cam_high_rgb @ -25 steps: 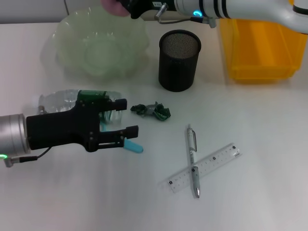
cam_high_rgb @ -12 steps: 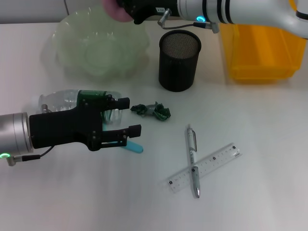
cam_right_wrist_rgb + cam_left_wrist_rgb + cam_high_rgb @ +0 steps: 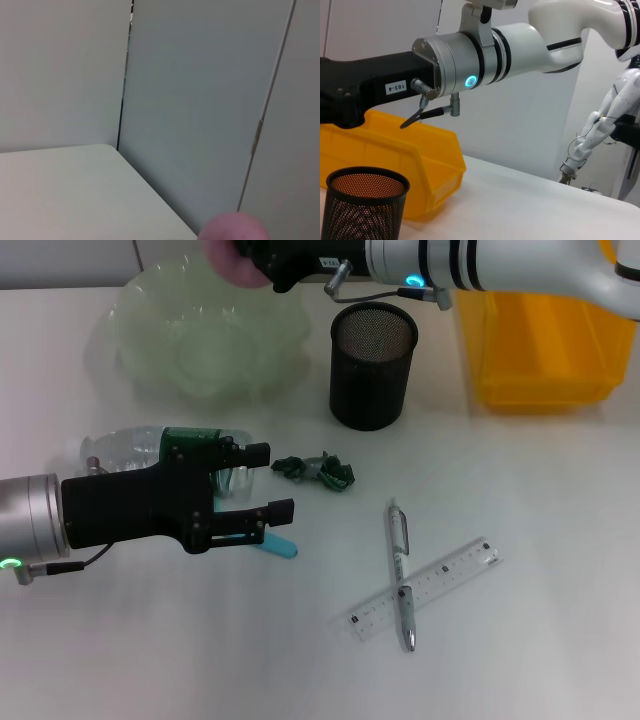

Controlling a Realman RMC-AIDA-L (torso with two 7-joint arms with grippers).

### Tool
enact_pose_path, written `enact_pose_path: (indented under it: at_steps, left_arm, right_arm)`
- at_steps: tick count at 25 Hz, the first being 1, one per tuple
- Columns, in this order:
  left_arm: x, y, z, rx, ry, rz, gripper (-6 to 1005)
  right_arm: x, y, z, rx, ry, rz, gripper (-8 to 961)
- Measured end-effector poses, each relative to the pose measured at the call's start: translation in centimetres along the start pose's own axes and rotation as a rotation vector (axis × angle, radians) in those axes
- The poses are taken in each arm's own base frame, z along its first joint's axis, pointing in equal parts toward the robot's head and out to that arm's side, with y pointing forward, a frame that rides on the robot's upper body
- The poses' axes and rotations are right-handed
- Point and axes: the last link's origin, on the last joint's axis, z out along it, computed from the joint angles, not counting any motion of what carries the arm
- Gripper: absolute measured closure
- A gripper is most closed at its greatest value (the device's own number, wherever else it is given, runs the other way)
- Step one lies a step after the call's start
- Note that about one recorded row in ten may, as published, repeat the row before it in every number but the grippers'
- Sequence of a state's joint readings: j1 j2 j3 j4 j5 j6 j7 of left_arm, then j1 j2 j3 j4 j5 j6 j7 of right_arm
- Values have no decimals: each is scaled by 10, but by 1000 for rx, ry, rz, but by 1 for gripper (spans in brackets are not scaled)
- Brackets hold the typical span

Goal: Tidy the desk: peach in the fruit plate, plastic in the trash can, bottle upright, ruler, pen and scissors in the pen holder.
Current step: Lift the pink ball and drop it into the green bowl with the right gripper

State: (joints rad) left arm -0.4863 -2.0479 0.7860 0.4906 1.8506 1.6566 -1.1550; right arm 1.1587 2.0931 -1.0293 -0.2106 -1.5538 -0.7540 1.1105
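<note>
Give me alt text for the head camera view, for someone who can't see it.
The right gripper holds a pink peach over the far rim of the pale green fruit plate. The left gripper is open over a bottle lying flat. Crumpled plastic, a pen across a ruler and a mesh pen holder share the desk.

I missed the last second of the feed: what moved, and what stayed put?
The right gripper, shut on the peach, carried it slightly leftward over the fruit plate. The left gripper edged right by the bottle, open. Pen, ruler and plastic stayed.
</note>
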Motion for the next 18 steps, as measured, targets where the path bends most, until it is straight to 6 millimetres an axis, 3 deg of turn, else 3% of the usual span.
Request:
enact_pose_path:
  at_steps: [11,18]
  left_arm:
    - [0,0,0,2,0,2,239]
    - [0,-1,0,4,0,2,239]
  right_arm:
    - [-6,1,-4,-17,-50,16,850]
    - [-6,0,-4,-15,-52,16,660]
